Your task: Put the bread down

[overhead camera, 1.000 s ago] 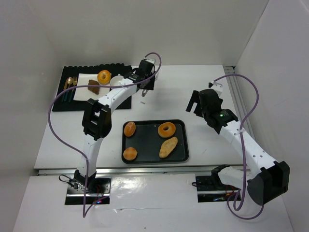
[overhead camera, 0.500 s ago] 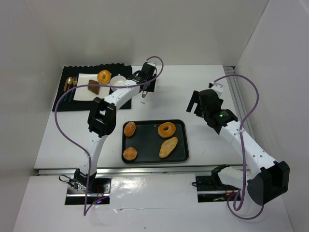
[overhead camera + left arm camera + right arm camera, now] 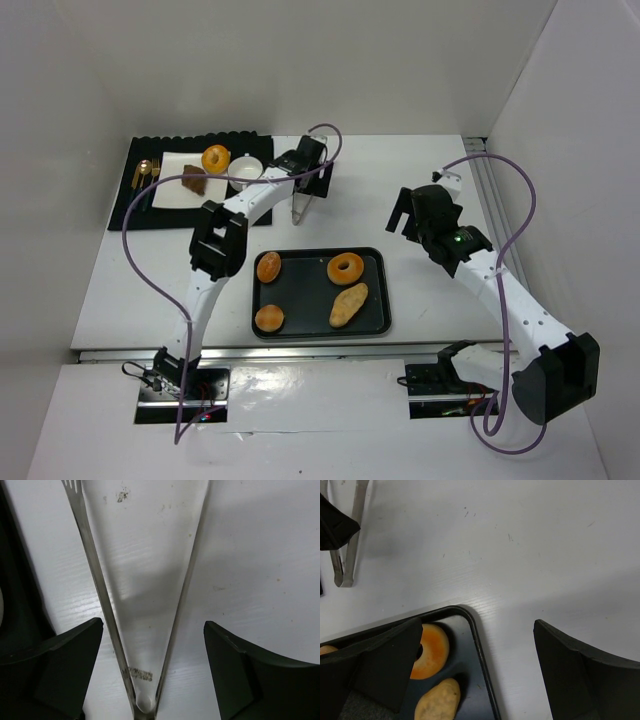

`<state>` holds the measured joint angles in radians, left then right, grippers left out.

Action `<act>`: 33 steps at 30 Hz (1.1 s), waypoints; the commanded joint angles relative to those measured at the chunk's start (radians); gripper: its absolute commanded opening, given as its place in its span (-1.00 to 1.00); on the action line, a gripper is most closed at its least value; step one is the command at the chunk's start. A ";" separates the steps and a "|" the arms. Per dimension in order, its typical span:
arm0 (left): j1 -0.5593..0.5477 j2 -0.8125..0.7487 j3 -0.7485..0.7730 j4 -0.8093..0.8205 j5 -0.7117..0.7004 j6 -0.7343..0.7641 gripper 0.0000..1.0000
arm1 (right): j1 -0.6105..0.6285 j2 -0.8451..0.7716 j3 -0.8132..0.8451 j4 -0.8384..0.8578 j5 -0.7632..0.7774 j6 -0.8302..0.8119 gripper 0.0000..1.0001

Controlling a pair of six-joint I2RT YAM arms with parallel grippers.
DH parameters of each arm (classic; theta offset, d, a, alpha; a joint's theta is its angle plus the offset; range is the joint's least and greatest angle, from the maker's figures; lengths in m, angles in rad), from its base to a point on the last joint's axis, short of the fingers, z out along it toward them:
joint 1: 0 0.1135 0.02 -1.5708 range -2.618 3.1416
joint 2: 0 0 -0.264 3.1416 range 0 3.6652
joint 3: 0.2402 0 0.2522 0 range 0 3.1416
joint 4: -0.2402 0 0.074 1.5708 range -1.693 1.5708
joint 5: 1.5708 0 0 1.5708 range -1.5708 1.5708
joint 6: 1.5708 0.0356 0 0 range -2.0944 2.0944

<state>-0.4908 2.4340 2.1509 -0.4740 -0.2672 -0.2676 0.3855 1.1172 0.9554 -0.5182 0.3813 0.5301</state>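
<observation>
Several breads lie on the black tray (image 3: 378,300): a ring doughnut (image 3: 346,268), an oblong loaf (image 3: 348,304) and two round buns (image 3: 268,267). Another doughnut (image 3: 215,158) rests on the white plate (image 3: 170,190) at the back left. Metal tongs (image 3: 100,587) lie spread on the table between the fingers of my left gripper (image 3: 152,627), which is open and touches neither arm of them. From above, that gripper (image 3: 308,183) sits over the tongs (image 3: 298,207) behind the tray. My right gripper (image 3: 477,625) hangs open and empty over the bare table just beyond the tray's far right corner (image 3: 472,617), with the ring doughnut (image 3: 430,650) and loaf (image 3: 437,700) off to its left.
A black mat (image 3: 125,210) at the back left carries the plate, a white bowl (image 3: 245,170), a brown piece (image 3: 194,180) and cutlery (image 3: 143,175). White walls close in the table at the back and right. My right gripper (image 3: 405,215) hovers right of the tray.
My left gripper has opened wide and let go of the tongs, which now lie spread on the table. The left arm has lowered toward the table. The right arm has stayed still.
</observation>
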 commanded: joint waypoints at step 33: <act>0.072 -1.084 -0.655 -0.170 0.224 -0.133 0.91 | 0.000 0.119 -0.098 0.092 -0.021 0.057 0.98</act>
<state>-0.4461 1.3949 1.4982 -0.6598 -0.0750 -0.3965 0.3855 1.2369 0.8692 -0.4847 0.3401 0.5632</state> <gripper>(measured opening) 0.954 0.992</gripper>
